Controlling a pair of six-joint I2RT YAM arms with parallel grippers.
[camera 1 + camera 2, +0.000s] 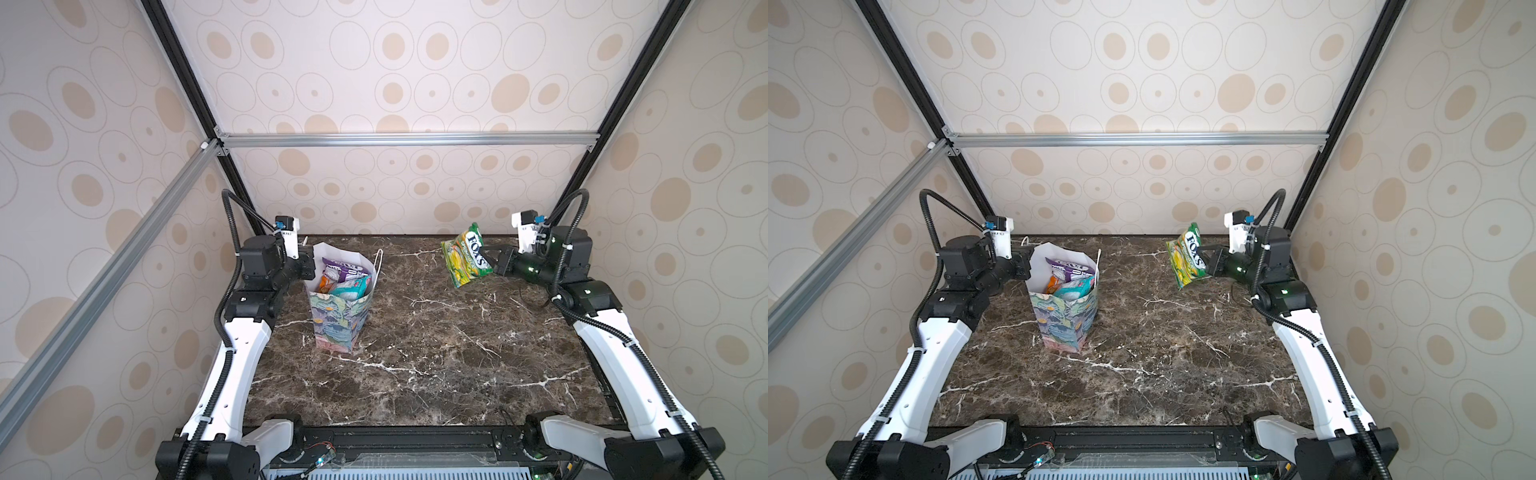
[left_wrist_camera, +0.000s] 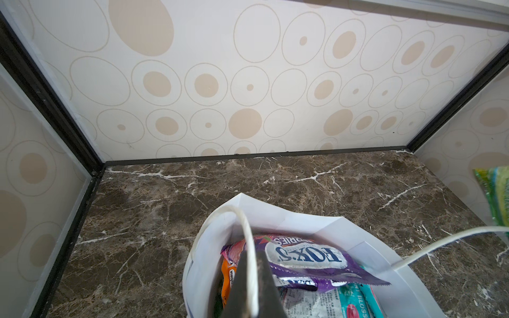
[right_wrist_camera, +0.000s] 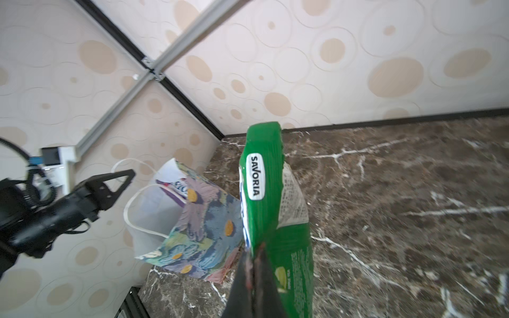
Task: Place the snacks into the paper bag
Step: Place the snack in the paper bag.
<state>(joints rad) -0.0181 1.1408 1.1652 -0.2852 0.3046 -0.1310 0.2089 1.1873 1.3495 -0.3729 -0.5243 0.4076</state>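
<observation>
My right pincer [image 3: 253, 249], closed tight on one edge of the green packet [image 3: 264, 176]: light, crinkly, probably slippery film (floppy beyond my tips); paper bag [image 3: 203, 220] well to the left.

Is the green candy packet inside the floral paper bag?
Outside: the right claw holds the green candy packet in the air, apart from the floral paper bag.

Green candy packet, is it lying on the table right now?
No, the green packet hangs off the table, pinched between the jaws of the right gripper.

2 overhead, 2 wrist views share bag [image 1: 338, 316].
</observation>
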